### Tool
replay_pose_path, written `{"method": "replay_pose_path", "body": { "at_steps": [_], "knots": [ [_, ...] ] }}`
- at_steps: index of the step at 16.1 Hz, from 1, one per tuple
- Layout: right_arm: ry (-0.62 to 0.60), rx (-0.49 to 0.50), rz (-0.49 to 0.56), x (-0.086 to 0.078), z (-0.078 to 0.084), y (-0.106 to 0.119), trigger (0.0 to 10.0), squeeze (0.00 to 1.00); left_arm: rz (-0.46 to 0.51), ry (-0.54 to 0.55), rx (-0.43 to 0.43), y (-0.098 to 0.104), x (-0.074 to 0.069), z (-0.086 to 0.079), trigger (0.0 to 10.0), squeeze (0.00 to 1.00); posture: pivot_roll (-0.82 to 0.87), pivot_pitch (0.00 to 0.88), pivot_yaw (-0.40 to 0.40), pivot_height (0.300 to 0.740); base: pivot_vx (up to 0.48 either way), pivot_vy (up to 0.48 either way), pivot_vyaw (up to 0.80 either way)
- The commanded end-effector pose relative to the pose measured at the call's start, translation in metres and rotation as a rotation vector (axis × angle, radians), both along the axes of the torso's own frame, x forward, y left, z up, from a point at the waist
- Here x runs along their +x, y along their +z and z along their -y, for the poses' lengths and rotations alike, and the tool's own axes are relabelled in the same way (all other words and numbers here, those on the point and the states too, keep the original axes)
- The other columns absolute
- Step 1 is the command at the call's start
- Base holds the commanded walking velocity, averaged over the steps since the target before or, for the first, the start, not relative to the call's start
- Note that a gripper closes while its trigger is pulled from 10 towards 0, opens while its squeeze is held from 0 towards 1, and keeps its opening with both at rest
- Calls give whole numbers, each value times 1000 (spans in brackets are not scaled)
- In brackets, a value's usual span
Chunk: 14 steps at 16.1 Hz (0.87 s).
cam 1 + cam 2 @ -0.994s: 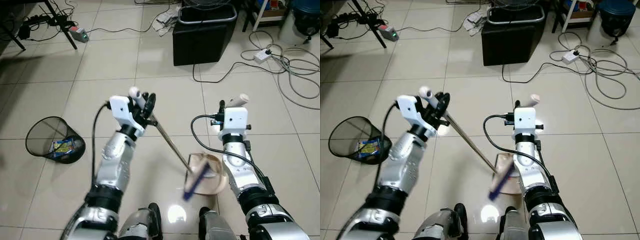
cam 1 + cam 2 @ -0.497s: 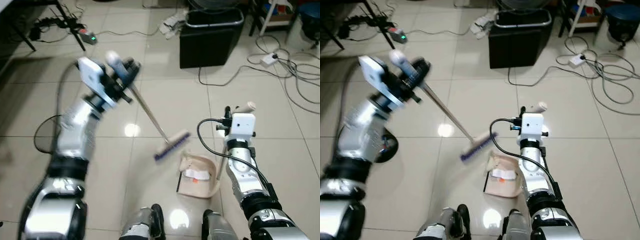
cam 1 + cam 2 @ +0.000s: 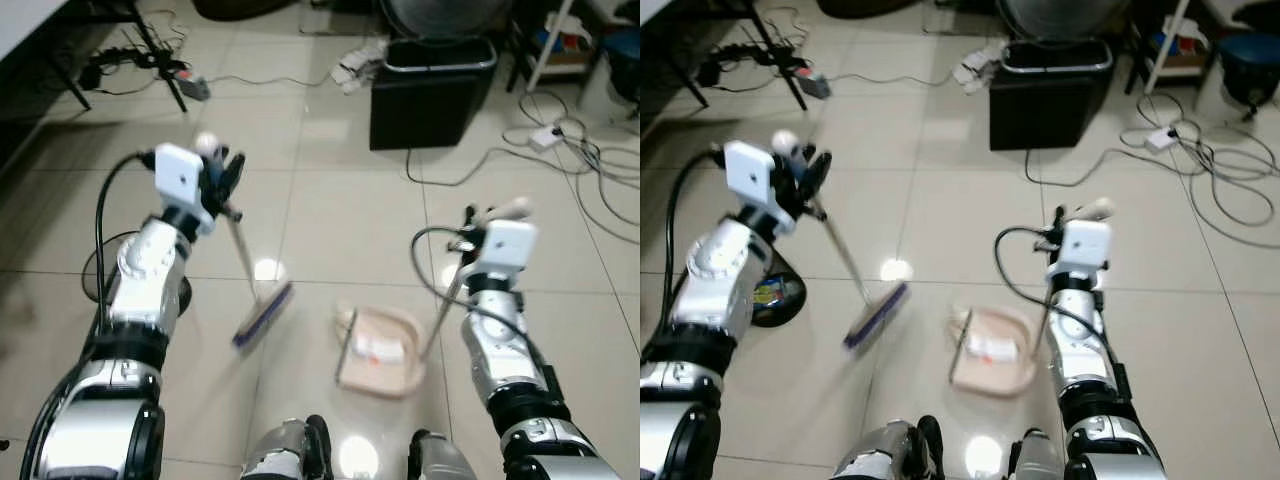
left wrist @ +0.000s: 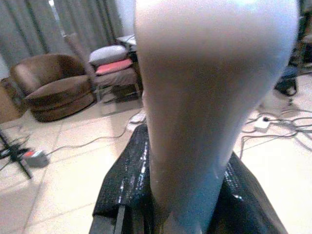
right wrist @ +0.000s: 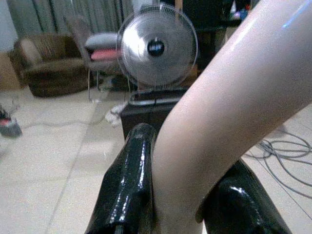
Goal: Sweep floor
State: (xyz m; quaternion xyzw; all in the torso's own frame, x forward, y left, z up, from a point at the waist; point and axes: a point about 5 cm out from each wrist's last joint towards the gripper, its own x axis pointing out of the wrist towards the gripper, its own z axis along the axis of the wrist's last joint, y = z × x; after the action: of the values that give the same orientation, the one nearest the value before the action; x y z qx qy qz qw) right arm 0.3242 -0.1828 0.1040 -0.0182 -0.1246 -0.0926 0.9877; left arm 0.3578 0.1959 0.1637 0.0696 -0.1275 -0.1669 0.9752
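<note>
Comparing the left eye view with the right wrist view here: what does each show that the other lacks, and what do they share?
Left eye view alone: the left gripper holding the broom, the dustpan on the floor, the mesh wastebasket.

Right wrist view alone: the top of a standing fan, the back of a brown armchair, curtains.

Both: the right gripper shut on the dustpan handle, the black bin, the tiled floor.

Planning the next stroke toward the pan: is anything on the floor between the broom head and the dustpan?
Nothing visible does. Between the broom head, held by the left tool, and the dustpan, held by the right tool, lies bare tile.
</note>
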Motion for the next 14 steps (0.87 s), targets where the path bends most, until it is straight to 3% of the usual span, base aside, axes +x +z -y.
{"method": "replay_pose_path", "body": {
  "at_steps": [1,5,8,11,14],
  "knots": [
    [0,25,77,-3,3,14,10000,0,27,31,-4,-2,-4,-3,10000,0,-1,44,138,740,0,0,0],
    [-9,82,145,-14,14,44,10000,0,-60,138,-3,-27,-22,-11,10000,0,-15,44,136,740,0,0,0],
    [45,157,138,-8,7,76,10000,0,-54,193,13,-32,-38,-16,10000,0,-20,40,130,740,0,0,0],
    [61,177,207,0,2,118,10000,0,-72,279,-3,-39,-50,-16,10000,0,-13,27,128,740,0,0,800],
    [91,189,224,1,0,142,10000,0,-76,229,-22,-38,-55,1,10000,0,-14,22,121,740,0,0,800]
  ]
}}
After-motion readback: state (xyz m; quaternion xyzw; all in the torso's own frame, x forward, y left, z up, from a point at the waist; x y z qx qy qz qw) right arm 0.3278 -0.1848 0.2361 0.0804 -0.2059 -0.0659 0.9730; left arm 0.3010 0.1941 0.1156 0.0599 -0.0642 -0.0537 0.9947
